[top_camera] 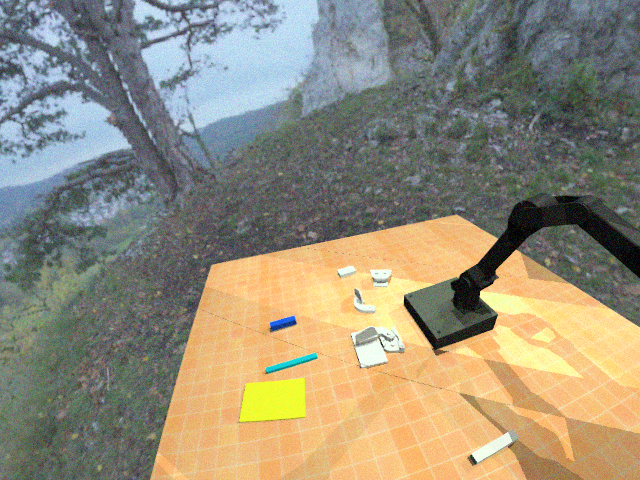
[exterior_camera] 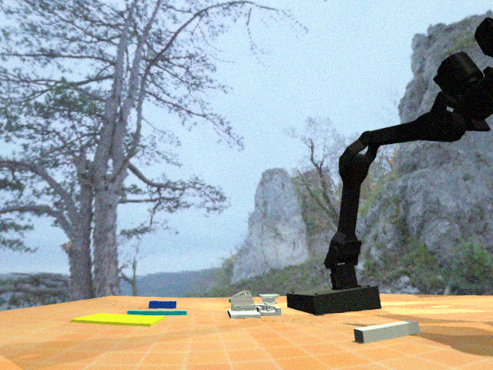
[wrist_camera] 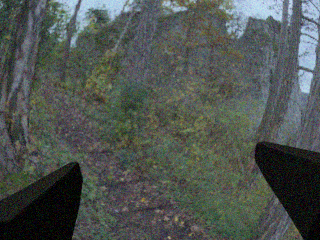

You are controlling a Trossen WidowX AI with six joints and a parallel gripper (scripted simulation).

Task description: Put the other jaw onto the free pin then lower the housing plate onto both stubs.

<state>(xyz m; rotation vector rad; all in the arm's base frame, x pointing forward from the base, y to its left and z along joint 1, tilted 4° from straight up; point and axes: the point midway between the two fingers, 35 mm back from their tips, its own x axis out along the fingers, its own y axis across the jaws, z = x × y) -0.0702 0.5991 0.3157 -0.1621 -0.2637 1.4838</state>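
Fingers spread wide, holding nothing; white assembly [top_camera: 372,353] [exterior_camera: 244,314] rests on tabletop [top_camera: 330,413] [exterior_camera: 199,342].

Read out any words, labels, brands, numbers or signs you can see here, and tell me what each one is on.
There are none that I can read.
Black base box: no lettering visible.
Yellow square sheet: plain.
Blue block: plain.
White parts beside the base: any small marking would be too small to make out.

On the table [top_camera: 330,444] [exterior_camera: 246,350], the thin teal bar [top_camera: 291,363] [exterior_camera: 156,312] lies between the blue block [top_camera: 283,323] [exterior_camera: 162,304] and the flat yellow square [top_camera: 273,399] [exterior_camera: 118,319].
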